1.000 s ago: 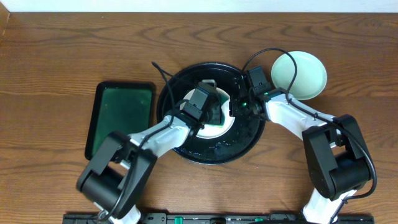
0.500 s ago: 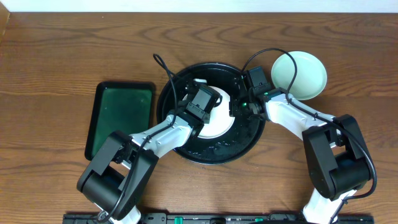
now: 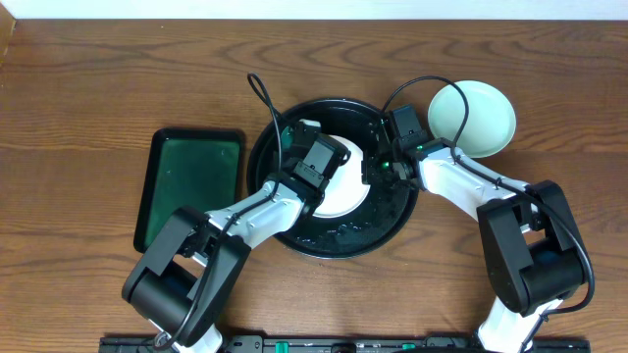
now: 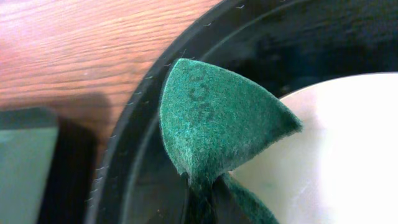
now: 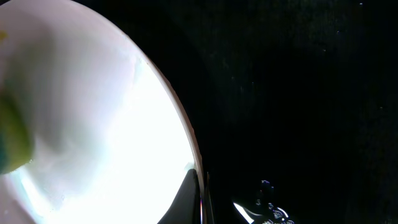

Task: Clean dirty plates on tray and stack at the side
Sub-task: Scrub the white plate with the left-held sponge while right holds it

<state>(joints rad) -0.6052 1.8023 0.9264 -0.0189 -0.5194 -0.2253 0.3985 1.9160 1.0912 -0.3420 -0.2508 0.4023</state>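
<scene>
Plate (image 3: 351, 191): white, lying in the tray (image 3: 343, 237), its rim caught between the jaws of the right gripper (image 3: 369, 169), which are clamped on its edge.
Left gripper (image 3: 302, 137): jaws pinched on a folded green scouring pad (image 4: 214, 118). The pad sticks out ahead of them, over the plate's far edge and the tray's inner wall.
Bowl (image 3: 476, 120): pale mint, on the table (image 3: 98, 98), outside the tray, behind the right jaws.
Green tray (image 3: 191, 186): rectangular, beside the left jaws, off the black tray.
</scene>
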